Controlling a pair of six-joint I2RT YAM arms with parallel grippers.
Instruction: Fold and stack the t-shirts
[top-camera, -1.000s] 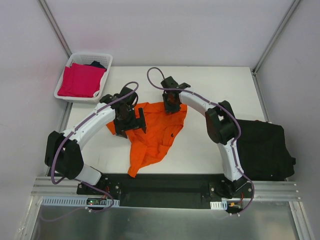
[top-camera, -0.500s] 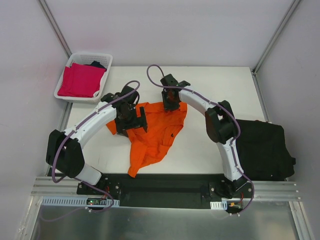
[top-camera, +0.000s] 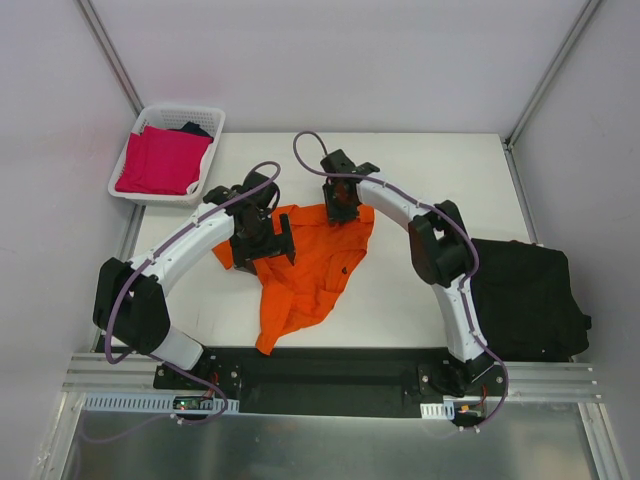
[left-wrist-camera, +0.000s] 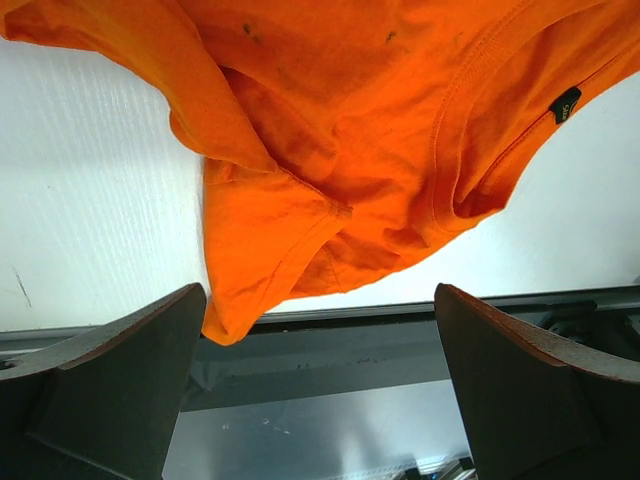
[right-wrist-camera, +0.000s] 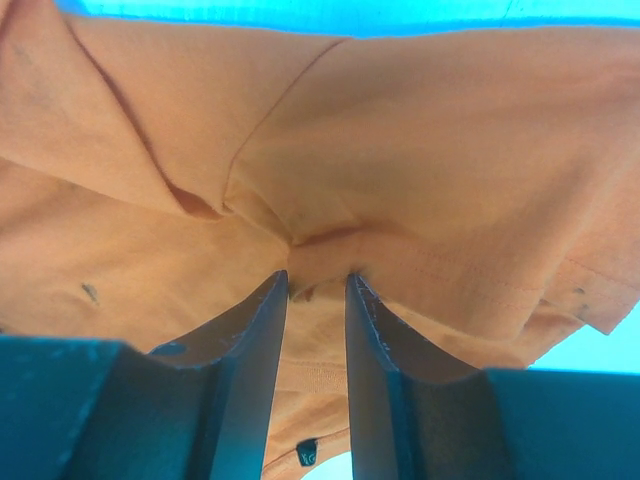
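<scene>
Since a second ago our right fingers (right-wrist-camera: 250, 340) have edged slightly back, still partly open at a fold of the orange t-shirt (top-camera: 305, 265), which lies crumpled mid-way across the worktop (top-camera: 440, 170). Our left fingers (left-wrist-camera: 110, 370) hang wide open over its left part, gripping nothing.

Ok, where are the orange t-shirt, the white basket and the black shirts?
orange t-shirt (top-camera: 310, 262), top view, middle of its crumpled body.
white basket (top-camera: 155, 198), top view, on its near rim.
black shirts (top-camera: 525, 300), top view, middle of the dark pile on the right.
</scene>
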